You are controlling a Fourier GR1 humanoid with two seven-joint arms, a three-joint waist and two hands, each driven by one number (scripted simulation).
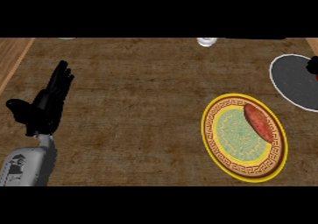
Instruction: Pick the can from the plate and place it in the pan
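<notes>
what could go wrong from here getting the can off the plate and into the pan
1. The can lies on its side near the right rim of the plate, so a nudge while grasping might roll it onto the counter.
2. The pan is cut off by the view's right edge, and a black and red shape that I cannot identify sits there. A placement might bump it or land out of sight.

The surface [142,87] is mottled brown. The plate [205,127] has a yellow rim, a brown key-pattern band and a speckled pale-green centre. The can [259,123] is red-brown, the pan [294,81] dark grey and white-rimmed, the left robot hand [48,105] black.
</notes>
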